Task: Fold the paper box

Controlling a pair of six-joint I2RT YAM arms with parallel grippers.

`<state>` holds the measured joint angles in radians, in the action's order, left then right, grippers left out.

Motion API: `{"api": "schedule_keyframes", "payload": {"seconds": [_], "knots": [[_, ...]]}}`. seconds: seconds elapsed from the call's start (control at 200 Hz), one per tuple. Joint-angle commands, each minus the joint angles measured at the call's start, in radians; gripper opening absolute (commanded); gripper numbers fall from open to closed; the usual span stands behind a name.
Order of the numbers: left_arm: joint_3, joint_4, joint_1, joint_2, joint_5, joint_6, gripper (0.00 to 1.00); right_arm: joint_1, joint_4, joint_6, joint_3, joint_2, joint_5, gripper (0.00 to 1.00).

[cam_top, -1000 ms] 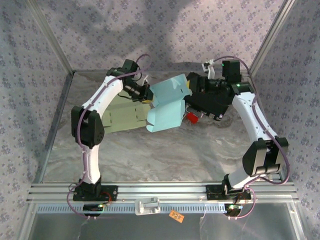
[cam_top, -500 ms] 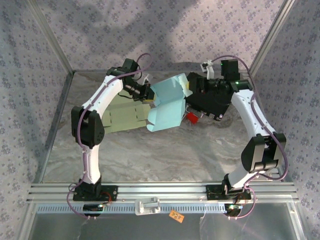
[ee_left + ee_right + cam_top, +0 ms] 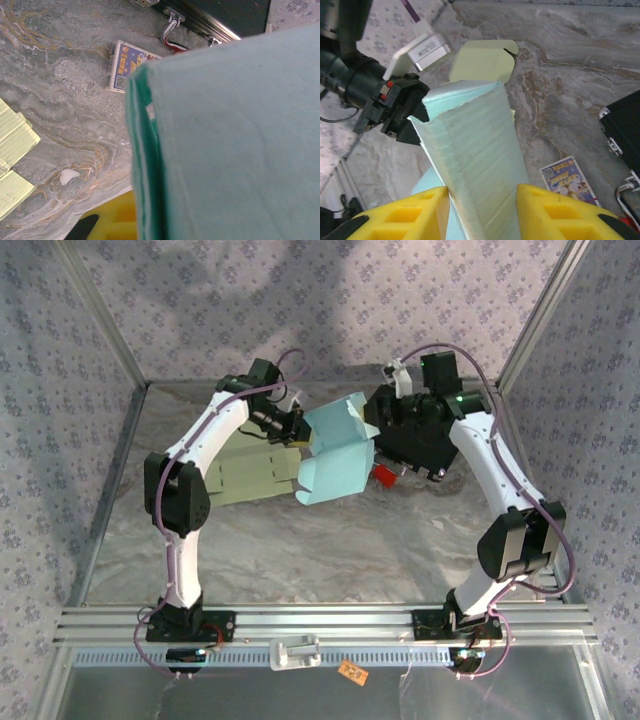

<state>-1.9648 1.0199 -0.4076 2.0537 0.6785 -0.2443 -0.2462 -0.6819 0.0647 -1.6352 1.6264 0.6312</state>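
Marble tabletop [image 3: 300,540]; at centre of the top view, teal paper box [image 3: 335,455], clenched at its left edge by left gripper [image 3: 298,431], one wall between right gripper [image 3: 482,192] yellow fingers [image 3: 420,215].

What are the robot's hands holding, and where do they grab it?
Only the left one holds the blue paper box: the left gripper pinches one corner, the right gripper is open at the opposite wall.
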Motion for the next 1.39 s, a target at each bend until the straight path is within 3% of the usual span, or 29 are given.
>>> {"api": "schedule_keyframes", "payload": {"seconds": [0.0,0.445,0.75,0.82,1.079,1.214,1.389], "knots": [[-0.028,0.029,-0.016,-0.022,-0.004,0.007,0.0,-0.035,-0.07,-0.059,-0.045,0.012,-0.162,0.39],[-0.035,0.062,-0.063,-0.056,-0.077,-0.033,0.0,-0.243,-0.184,-0.08,-0.162,0.092,-0.759,0.34],[-0.081,0.11,-0.084,-0.066,-0.15,-0.126,0.0,-0.337,-0.324,-0.032,-0.307,0.217,-1.117,0.0],[-0.103,0.13,-0.091,-0.061,-0.163,-0.157,0.0,-0.344,-0.353,-0.003,-0.327,0.235,-1.178,0.0],[-0.131,0.179,-0.115,-0.069,-0.2,-0.237,0.0,-0.332,-0.361,0.032,-0.325,0.236,-1.087,0.0],[-0.136,0.188,-0.117,-0.073,-0.198,-0.243,0.0,-0.298,-0.357,0.046,-0.327,0.231,-1.001,0.1],[-0.162,0.206,-0.118,-0.063,-0.195,-0.242,0.0,-0.29,-0.362,0.038,-0.349,0.249,-0.99,0.18]]}}
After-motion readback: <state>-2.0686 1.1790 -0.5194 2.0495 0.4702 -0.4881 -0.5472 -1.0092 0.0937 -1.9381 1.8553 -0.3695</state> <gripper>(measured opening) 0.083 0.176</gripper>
